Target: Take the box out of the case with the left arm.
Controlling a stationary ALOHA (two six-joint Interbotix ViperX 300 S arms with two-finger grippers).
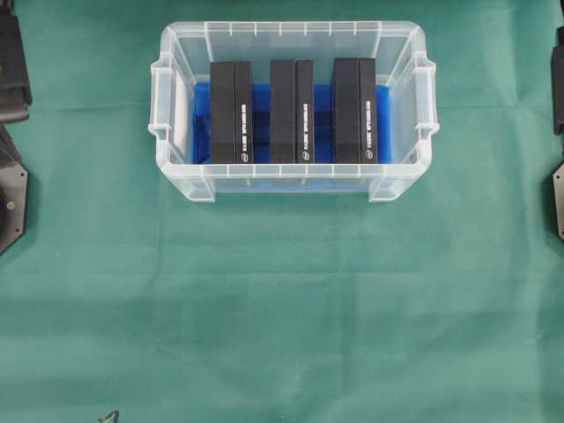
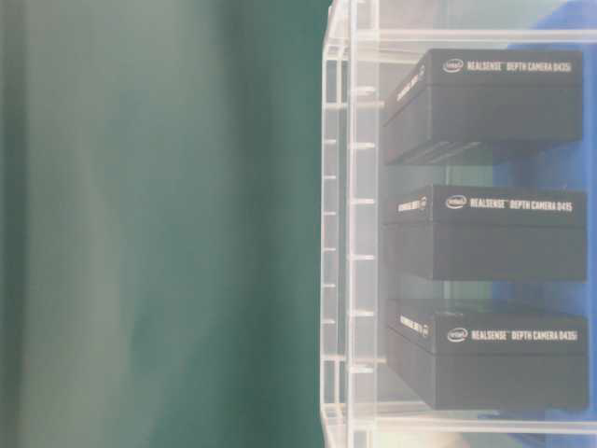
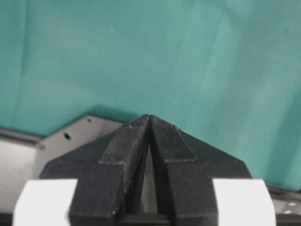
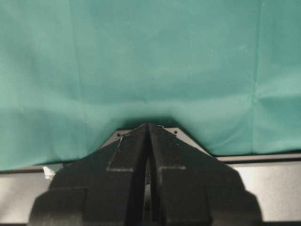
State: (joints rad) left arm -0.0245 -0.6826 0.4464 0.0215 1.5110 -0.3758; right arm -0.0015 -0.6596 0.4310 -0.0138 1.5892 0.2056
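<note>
Over green cloth point(image 1: 282, 308) I see both grippers, left point(image 3: 149, 123) and right point(image 4: 148, 129), closed empty; three boxes point(image 1: 292, 111) sit in the case point(image 1: 176, 97).

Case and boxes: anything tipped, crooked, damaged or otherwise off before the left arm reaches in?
Nothing stands out. The case sits square on the green cloth, and its three black boxes stand side by side in an even row on the blue lining. No visible damage.
</note>
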